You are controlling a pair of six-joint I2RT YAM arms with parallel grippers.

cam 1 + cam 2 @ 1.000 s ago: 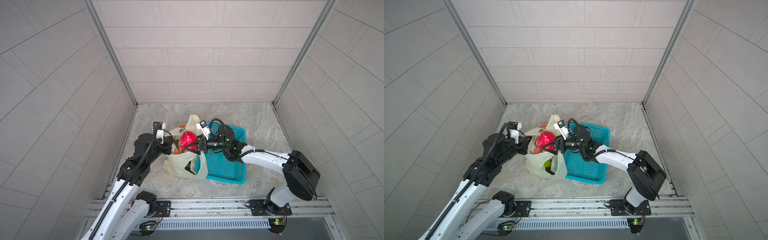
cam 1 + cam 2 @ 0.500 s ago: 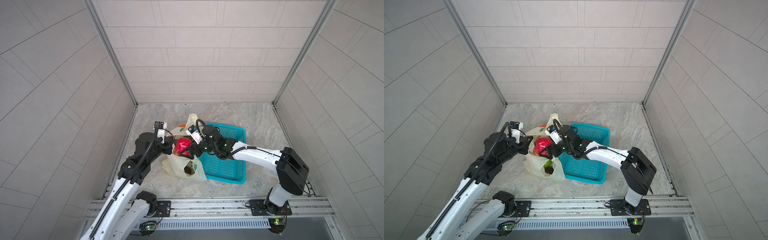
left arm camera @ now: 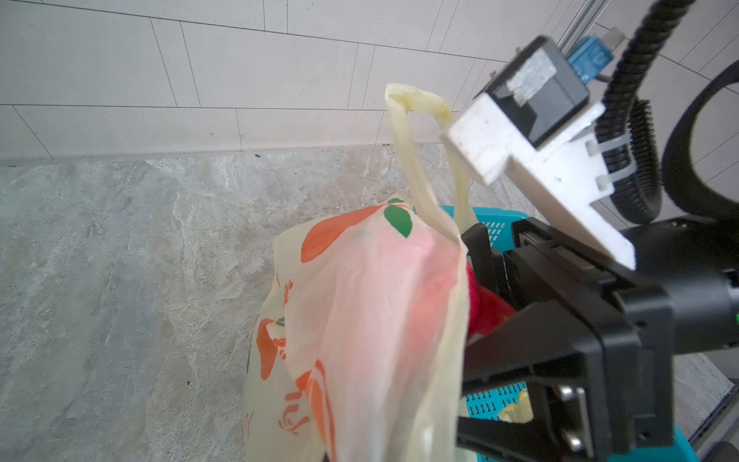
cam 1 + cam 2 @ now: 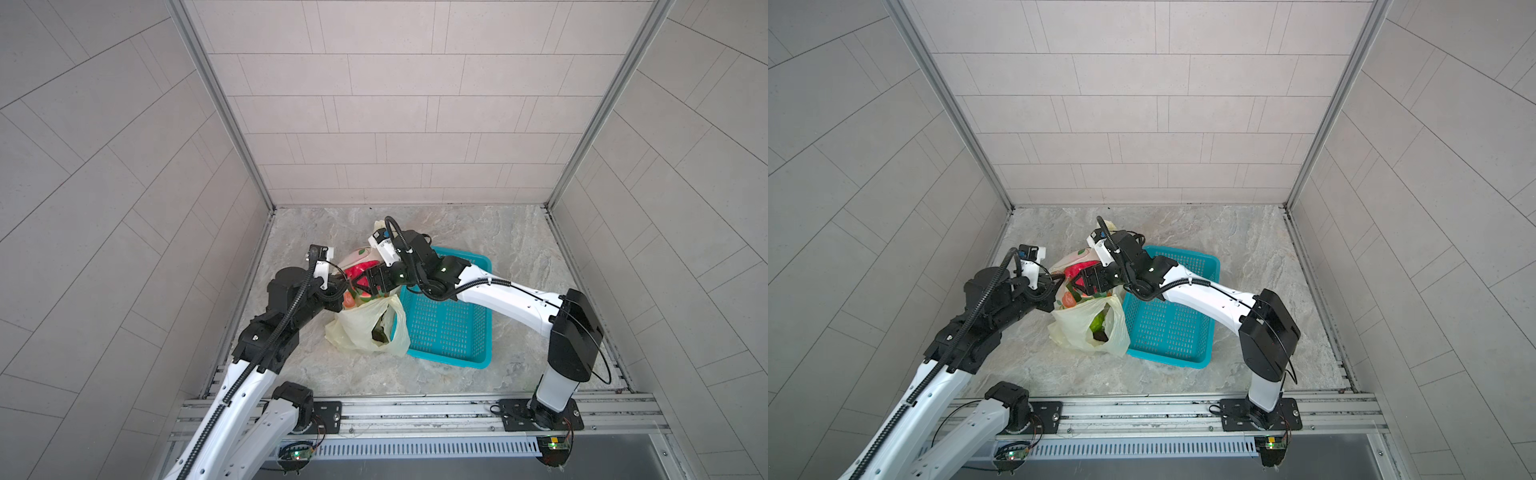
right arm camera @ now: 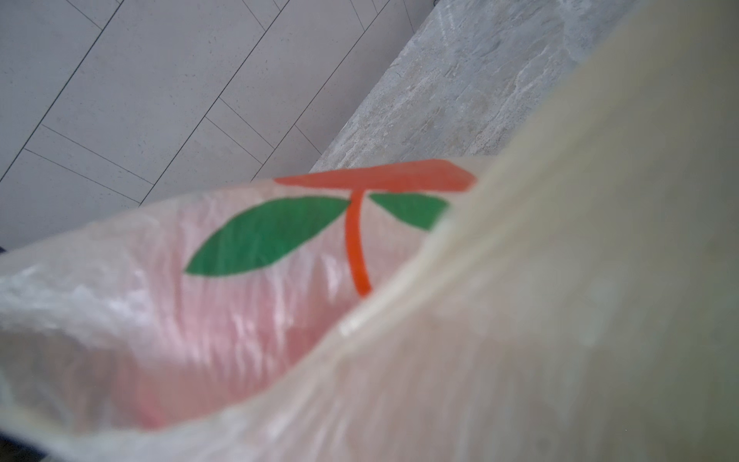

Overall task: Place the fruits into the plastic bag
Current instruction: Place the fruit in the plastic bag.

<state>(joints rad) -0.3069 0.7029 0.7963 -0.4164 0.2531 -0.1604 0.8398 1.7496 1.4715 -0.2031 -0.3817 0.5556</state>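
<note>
Right end effector (image 4: 360, 280) clamped on the red-pink, green-scaled dragon fruit (image 4: 354, 271) at the mouth of the pale-yellow printed plastic bag (image 4: 360, 330) — left end effector (image 4: 338, 296) pinched on its rim. Round green fruit (image 4: 1097, 320), dark brown fruit (image 4: 1100, 335) already bagged; teal mesh basket (image 4: 449, 328) shows none — I'd say only the release remains.

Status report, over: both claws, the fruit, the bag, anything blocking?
Left claw shut on plastic bag rim. Right claw holds dragon fruit at bag mouth, not released. Teal basket beside bag; nothing blocks.
</note>
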